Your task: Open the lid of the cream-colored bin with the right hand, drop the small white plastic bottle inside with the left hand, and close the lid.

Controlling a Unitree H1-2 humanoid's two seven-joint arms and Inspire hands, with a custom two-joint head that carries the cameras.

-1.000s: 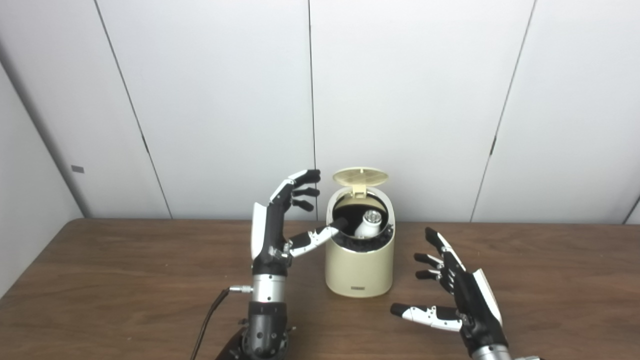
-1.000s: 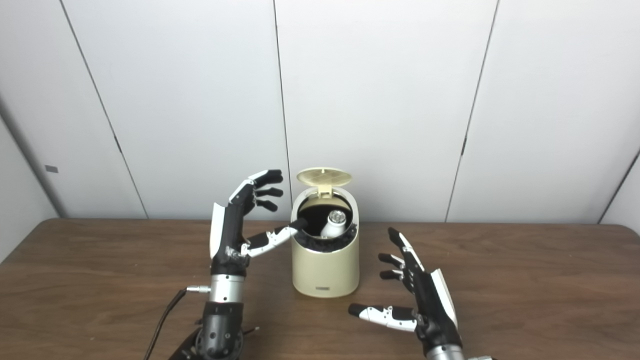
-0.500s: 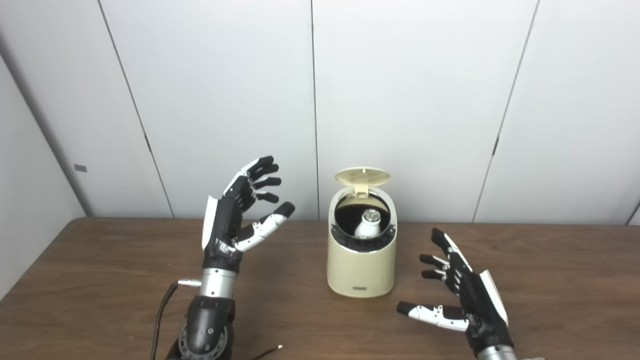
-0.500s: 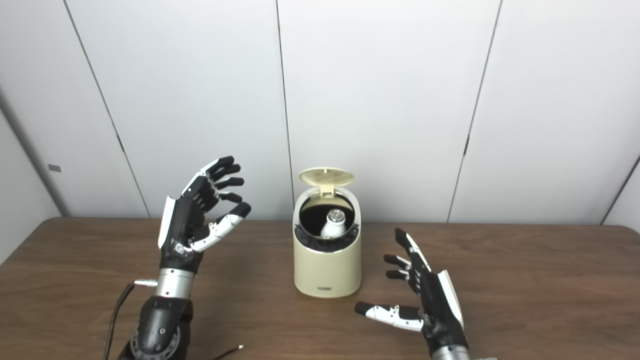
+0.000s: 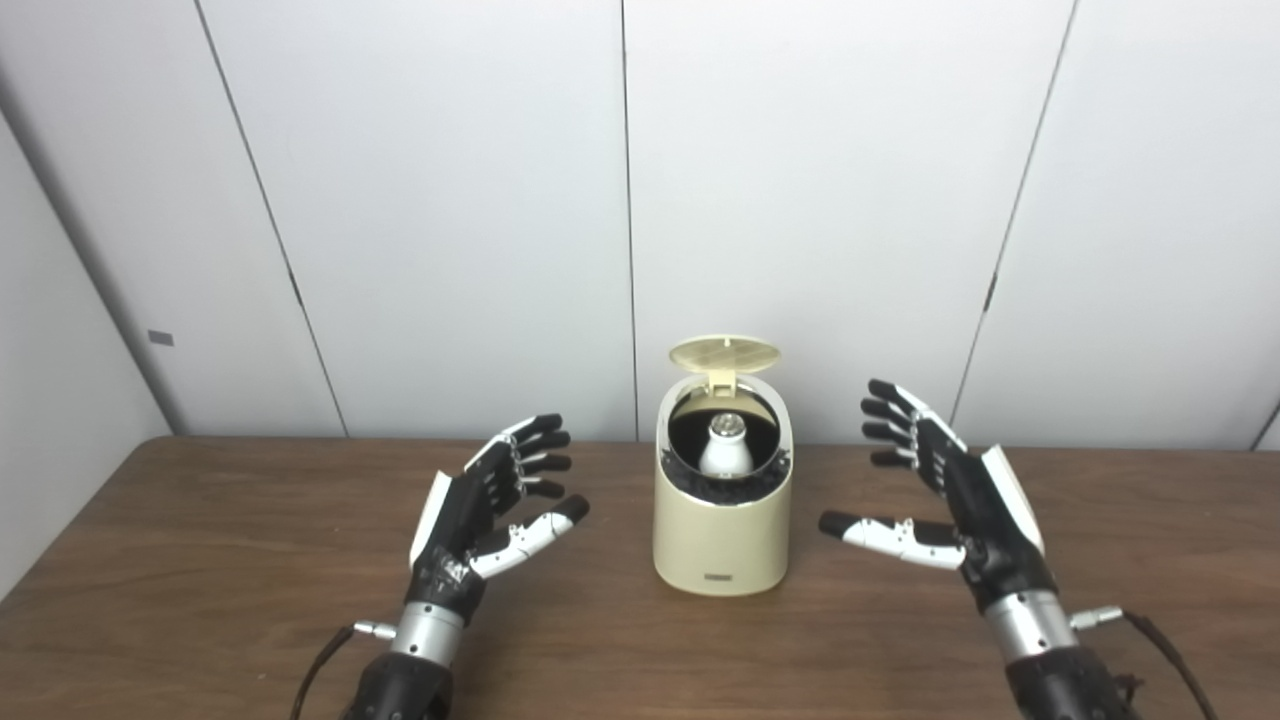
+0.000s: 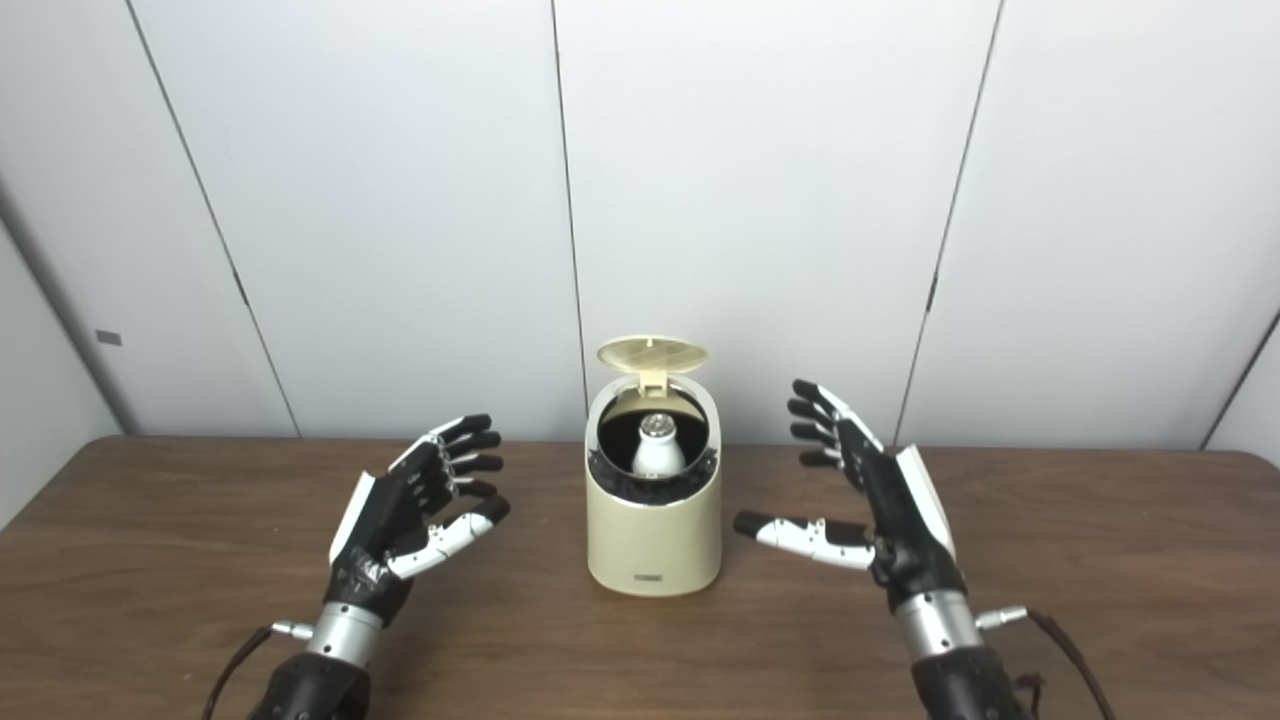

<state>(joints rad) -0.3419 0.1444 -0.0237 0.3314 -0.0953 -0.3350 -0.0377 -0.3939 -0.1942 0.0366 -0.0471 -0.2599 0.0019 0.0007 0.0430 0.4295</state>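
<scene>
Now: cream-colored bin (image 5: 722, 530) stands mid-table (image 5: 200, 560), lid (image 5: 724, 352) up. Small white plastic bottle (image 5: 723, 452) sits upright inside. Left hand (image 5: 490, 510) and right hand (image 5: 950, 495) flank it, fingers spread, empty.

bottle (image 5: 724, 452) base perhaps below bin (image 5: 720, 540) rim

Bottle (image 6: 658, 452) inside open-lidded bin (image 6: 654, 530)
</scene>
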